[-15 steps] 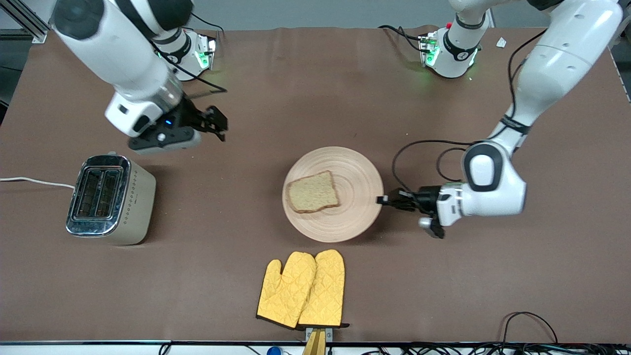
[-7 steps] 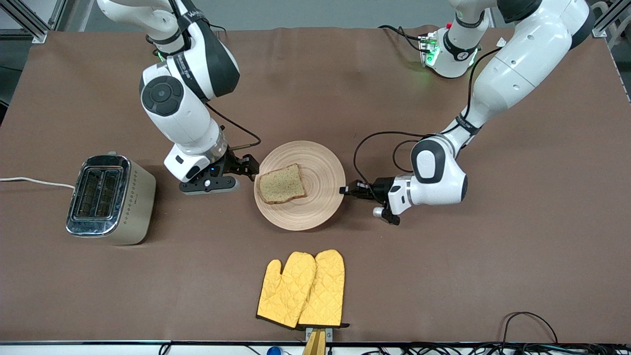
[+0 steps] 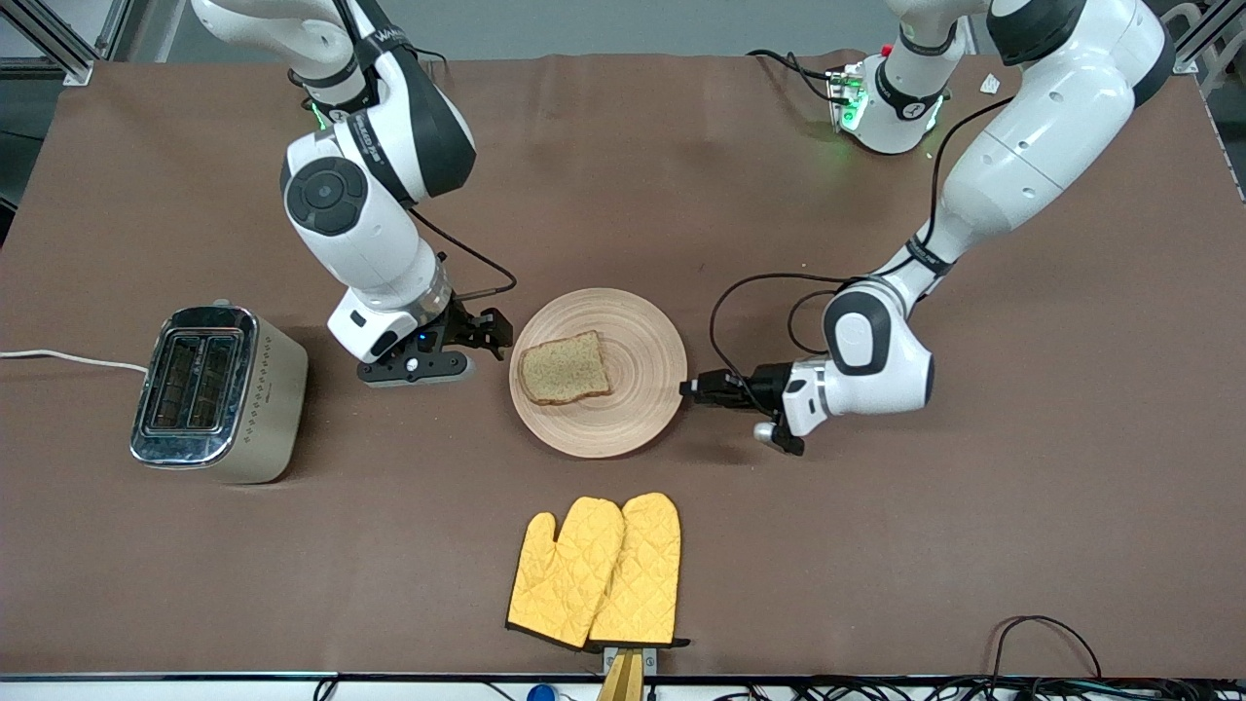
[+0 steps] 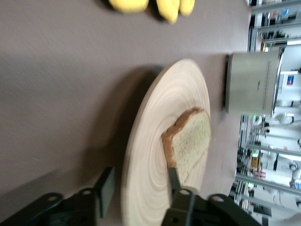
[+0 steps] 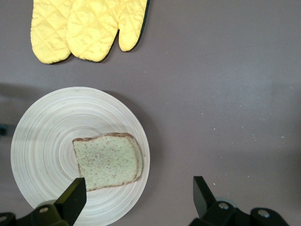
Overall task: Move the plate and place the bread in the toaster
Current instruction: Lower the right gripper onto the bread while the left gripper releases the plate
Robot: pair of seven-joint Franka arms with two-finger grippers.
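The bread (image 3: 564,368) lies flat on the plate (image 3: 633,428), crust end toward the toaster (image 3: 216,394). Left end effector (image 3: 699,389) straddles the plate's rim, fingers apart; right end effector (image 3: 492,332) is spread wide beside the plate.

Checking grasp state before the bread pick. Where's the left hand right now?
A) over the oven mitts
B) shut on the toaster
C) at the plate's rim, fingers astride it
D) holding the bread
C: the left hand is at the rim of the plate, one finger on each side of it in its wrist view.

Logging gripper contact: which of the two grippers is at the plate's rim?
The left gripper, open astride the plate rim; the right gripper hangs open above the table beside it.
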